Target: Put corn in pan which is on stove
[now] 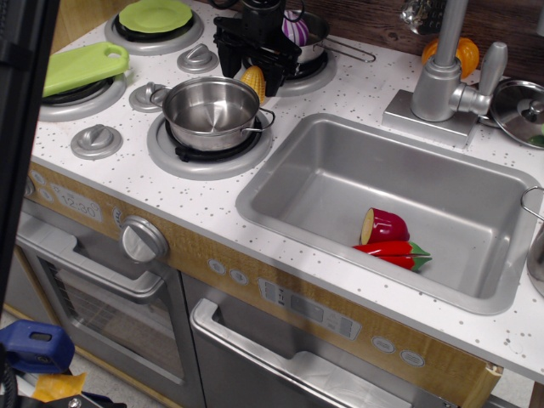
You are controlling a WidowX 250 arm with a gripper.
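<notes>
The small yellow corn (pixel 252 82) stands on the white speckled stove (pixel 119 174), just behind the right rim of the empty steel pan (pixel 211 110) on the front right burner. My black gripper (pixel 252 68) hangs low over the corn. Its fingers are spread apart, one on each side of the corn's top, and hold nothing. The upper part of the corn is not hidden by the gripper.
A second steel pot (pixel 304 38) with a purple toy in it sits on the back burner behind the gripper. A green cutting board (pixel 81 66) and a green plate (pixel 155 14) cover the left burners. The sink (pixel 280 183) holds red toy vegetables (pixel 387 229). A faucet (pixel 442 72), an orange fruit (pixel 466 53) and a lid (pixel 520 106) are at the right.
</notes>
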